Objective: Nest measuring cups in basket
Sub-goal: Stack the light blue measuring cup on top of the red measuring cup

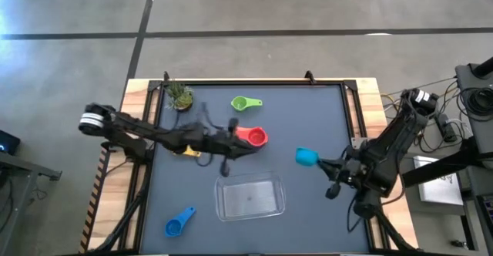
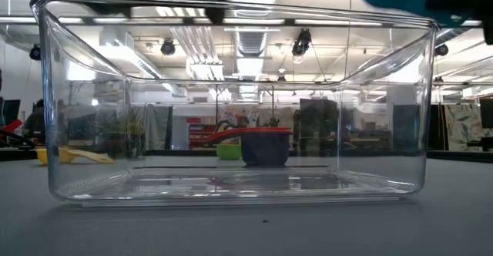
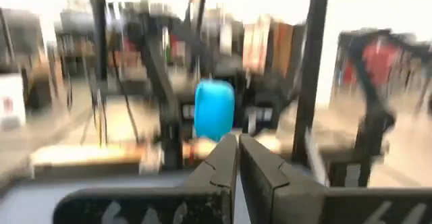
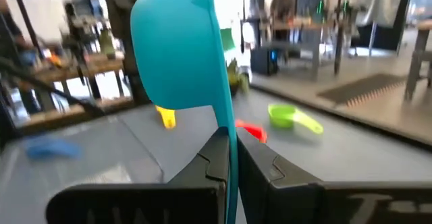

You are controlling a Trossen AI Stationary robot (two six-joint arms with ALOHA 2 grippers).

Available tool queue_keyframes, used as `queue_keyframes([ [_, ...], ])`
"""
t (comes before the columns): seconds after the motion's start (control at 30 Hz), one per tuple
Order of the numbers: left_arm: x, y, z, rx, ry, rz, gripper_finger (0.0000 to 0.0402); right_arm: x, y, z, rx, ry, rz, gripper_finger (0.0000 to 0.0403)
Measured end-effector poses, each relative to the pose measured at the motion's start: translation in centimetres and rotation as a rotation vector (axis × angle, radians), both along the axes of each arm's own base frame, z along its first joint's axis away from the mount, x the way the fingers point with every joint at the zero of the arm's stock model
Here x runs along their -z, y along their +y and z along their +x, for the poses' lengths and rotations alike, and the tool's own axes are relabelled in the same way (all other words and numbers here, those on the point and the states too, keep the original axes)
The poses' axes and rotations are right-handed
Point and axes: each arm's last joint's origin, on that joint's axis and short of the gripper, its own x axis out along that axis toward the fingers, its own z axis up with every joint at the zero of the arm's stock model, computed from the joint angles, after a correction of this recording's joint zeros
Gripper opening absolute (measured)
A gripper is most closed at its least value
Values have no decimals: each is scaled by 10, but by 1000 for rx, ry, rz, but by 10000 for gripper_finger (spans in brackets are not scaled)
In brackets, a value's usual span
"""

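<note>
**Where things sit on the table, seen from above**

We place the basket [image 1: 249, 197] just below the table's centre. From it, one measuring cup [image 1: 251, 136] lies at twelve o'clock, near. Another [image 1: 246, 102] sits farther out the same way. A third [image 1: 179, 223] rests at eight o'clock. A fourth [image 1: 306, 157] hangs at two o'clock, clamped in the right gripper [image 1: 322, 162]. The potted plant [image 1: 181, 96] stands at eleven o'clock, well apart. The left gripper [image 1: 240, 148] sits beside the nearest cup.
</note>
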Motion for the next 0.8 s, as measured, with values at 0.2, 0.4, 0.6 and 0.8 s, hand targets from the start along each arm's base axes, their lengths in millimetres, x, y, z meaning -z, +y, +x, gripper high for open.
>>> queue_keyframes([
  [0.2, 13, 5, -33, -55, -169, -37, 5, -10, 0, 5, 43, -64, 34, 8],
  [0.4, 16, 4, -27, -55, -137, -49, 72, -43, 6, 22, 104, -34, -20, 8],
  [0.6, 12, 3, -7, -57, -43, -46, 166, -97, 19, 40, 66, 64, -69, 8],
  [0.8, 6, 1, 11, -58, 22, -30, 223, -139, 30, 68, -140, 220, -96, 8],
])
